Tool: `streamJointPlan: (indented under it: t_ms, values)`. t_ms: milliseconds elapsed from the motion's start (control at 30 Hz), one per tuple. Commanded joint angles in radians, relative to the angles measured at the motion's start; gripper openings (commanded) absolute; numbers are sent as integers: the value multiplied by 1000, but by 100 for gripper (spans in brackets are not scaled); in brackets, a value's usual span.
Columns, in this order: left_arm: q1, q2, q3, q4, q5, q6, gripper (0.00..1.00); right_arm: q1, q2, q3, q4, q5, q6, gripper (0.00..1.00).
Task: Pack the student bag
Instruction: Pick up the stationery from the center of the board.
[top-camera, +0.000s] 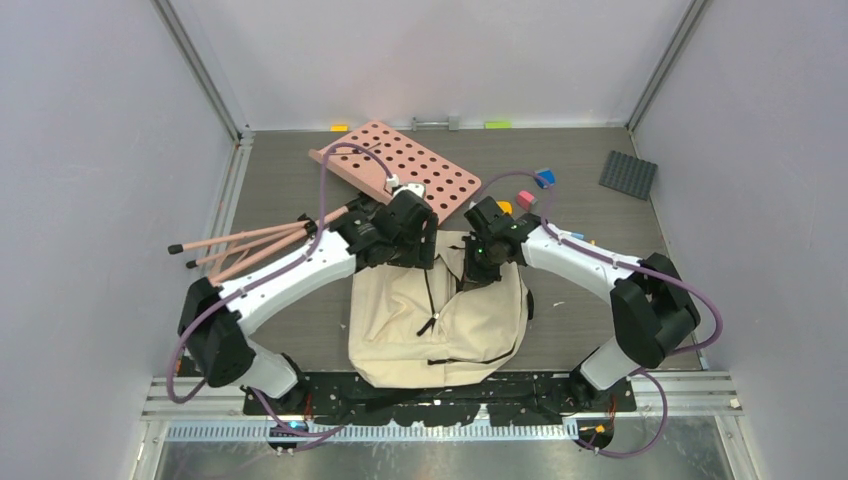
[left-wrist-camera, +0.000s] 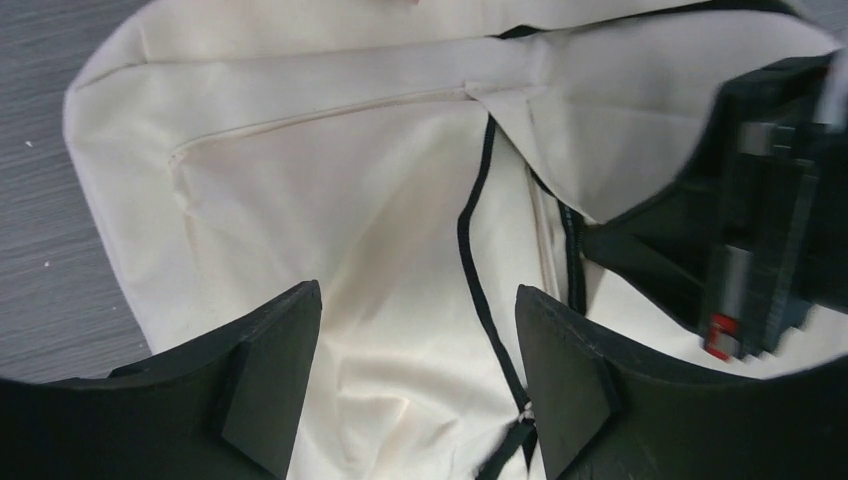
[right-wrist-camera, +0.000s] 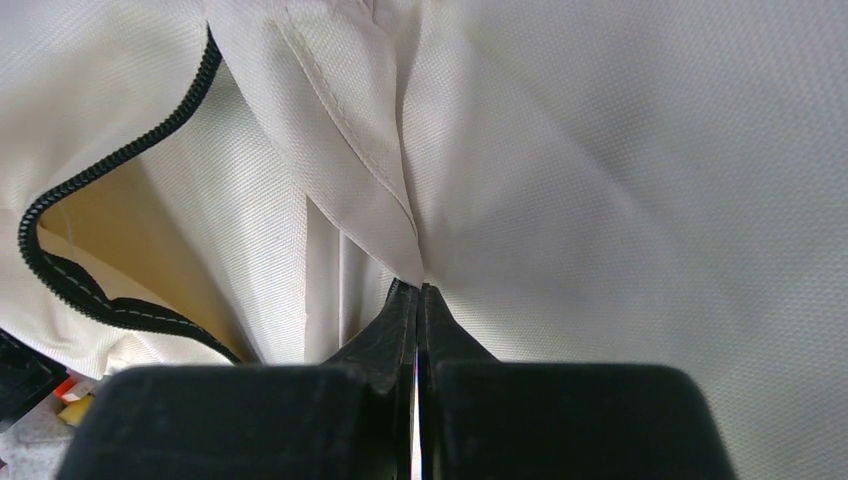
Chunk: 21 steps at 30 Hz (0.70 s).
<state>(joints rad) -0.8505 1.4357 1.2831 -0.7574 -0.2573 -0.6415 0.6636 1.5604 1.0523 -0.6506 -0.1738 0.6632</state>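
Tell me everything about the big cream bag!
The student bag is soft cream fabric with black zippers, one partly open. It lies crumpled on the grey table, near the arms' bases. The right gripper pinches a fold of its cloth; the left gripper hovers open above it.

White arms (top-camera: 290, 274), black fingers (left-wrist-camera: 270, 372), purple cables (top-camera: 321, 195)

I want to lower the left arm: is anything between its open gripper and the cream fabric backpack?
Nothing visible: the left gripper hangs open over the cream fabric backpack; the right gripper pinches its cloth alongside.
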Motion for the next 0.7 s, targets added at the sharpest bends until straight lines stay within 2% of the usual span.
streamJointPlan:
  t_ms: [0, 133, 267, 367, 567, 667]
  values:
    - [-2, 75, -3, 26, 14, -10, 74, -11, -53, -22, 42, -51, -10, 1]
    - [-6, 117, 0, 43, 44, -20, 77, -19, -57, -35, 59, -59, -2, 1]
    - [-47, 152, -4, 80, 15, 43, 79, -23, -59, -52, 82, -78, -1, 1]
    - [-51, 189, 14, 56, -16, 48, 76, -24, -56, -59, 93, -81, 2, 1]
    - [-80, 231, 76, -81, -104, 70, 40, -38, -81, -62, 75, -46, 1, 1]
    - [-89, 222, 110, -144, -134, 67, 13, -43, -99, -52, 47, -10, -13, 1]
